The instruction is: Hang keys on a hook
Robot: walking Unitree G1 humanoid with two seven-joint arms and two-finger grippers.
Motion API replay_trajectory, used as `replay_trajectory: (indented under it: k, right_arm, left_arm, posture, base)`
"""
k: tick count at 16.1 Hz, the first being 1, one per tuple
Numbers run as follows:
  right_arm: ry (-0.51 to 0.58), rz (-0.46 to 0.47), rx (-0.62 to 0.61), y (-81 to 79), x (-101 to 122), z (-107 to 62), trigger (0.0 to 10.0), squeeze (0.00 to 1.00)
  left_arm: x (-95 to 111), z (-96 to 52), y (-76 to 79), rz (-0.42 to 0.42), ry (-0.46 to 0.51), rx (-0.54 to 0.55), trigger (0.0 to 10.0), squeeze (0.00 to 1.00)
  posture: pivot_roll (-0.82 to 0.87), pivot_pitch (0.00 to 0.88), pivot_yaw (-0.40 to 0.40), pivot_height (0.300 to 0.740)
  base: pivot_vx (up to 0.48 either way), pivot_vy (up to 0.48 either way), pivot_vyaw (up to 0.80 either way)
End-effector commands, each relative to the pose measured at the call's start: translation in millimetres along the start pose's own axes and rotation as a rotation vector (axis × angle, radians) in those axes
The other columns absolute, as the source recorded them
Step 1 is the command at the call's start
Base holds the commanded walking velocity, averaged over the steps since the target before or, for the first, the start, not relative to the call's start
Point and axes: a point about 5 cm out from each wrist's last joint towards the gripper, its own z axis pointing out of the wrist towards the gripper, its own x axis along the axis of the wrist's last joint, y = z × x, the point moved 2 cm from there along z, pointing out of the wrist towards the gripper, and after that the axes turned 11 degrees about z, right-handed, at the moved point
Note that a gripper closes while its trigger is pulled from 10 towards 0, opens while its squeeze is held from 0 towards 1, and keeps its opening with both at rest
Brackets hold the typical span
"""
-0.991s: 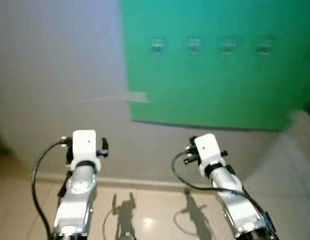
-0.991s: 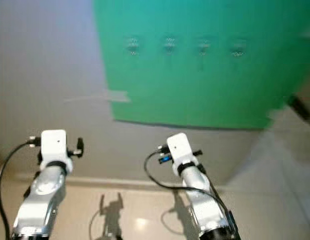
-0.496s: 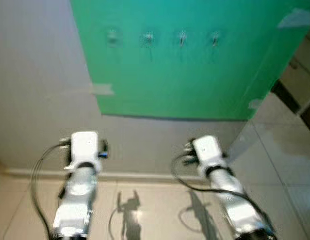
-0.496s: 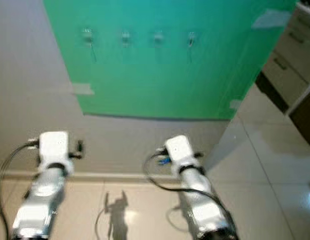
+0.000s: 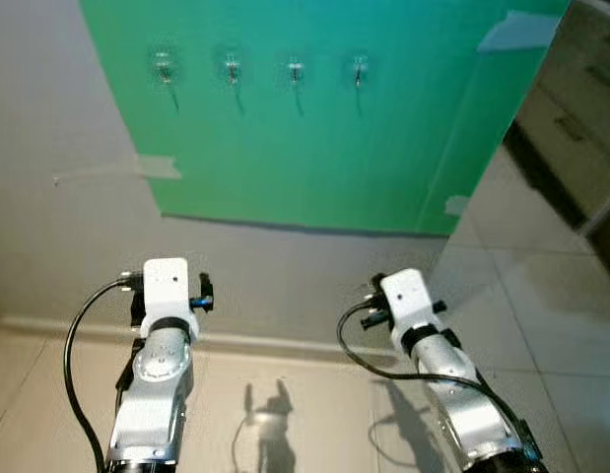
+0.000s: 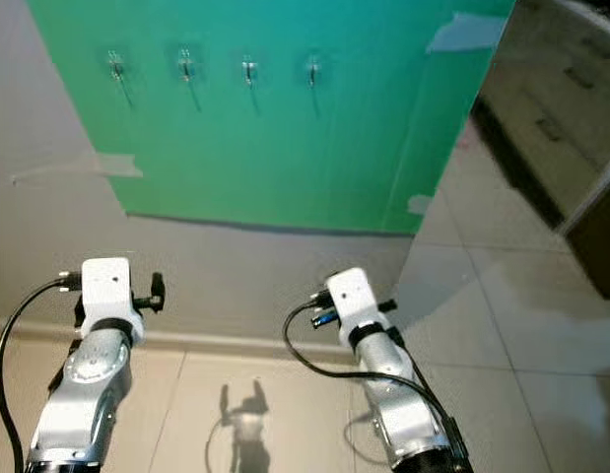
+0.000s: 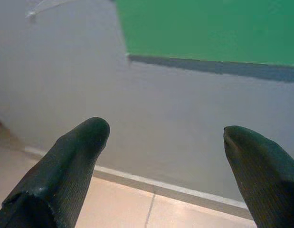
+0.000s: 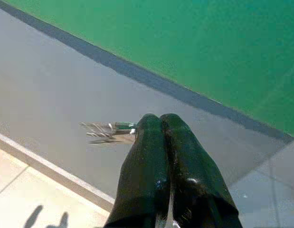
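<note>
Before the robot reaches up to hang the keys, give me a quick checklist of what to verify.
1. Keys held: ok, right pincer is shut on them.
2. Hooks in view: ok, four in a row on the green board.
3. A hook free: ok, nothing seems to hang on any.
4. Left pincer out of the way: ok, open, holding nothing.
5. Close enough to the board: cannot tell.

Home interior, hallway-like: pale tiled floor (image 5: 541, 325), grey wall (image 5: 58, 236) with skirting, taped-up green sheet (image 5: 314, 128) carrying four small hooks (image 5: 294, 71), cabinet drawers (image 5: 580, 108) alongside.
</note>
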Motion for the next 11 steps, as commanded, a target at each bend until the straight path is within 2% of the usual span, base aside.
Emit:
replay_trajectory:
  k: [1, 11]
  right_arm:
    - [0.013, 0.0, -0.003, 3.4, 3.0, -0.2, 0.0, 0.0]
    - [0.014, -0.002, 0.0, 3.7, 2.4, -1.5, 0.0, 0.0]
  left_arm:
    - [2.4, 0.7, -0.8, 0.015, 0.007, 0.012, 10.0, 0.0]
    - [9.2, -1.2, -3.0, 0.031, 0.042, 0.021, 10.0, 0.0]
  posture:
    - [-0.07, 0.0, 0.015, 0.74]
    - [-0.08, 0.0, 0.014, 0.74]
  base:
    - [0.428, 0.0, 0.0]
    - [0.429, 0.0, 0.0]
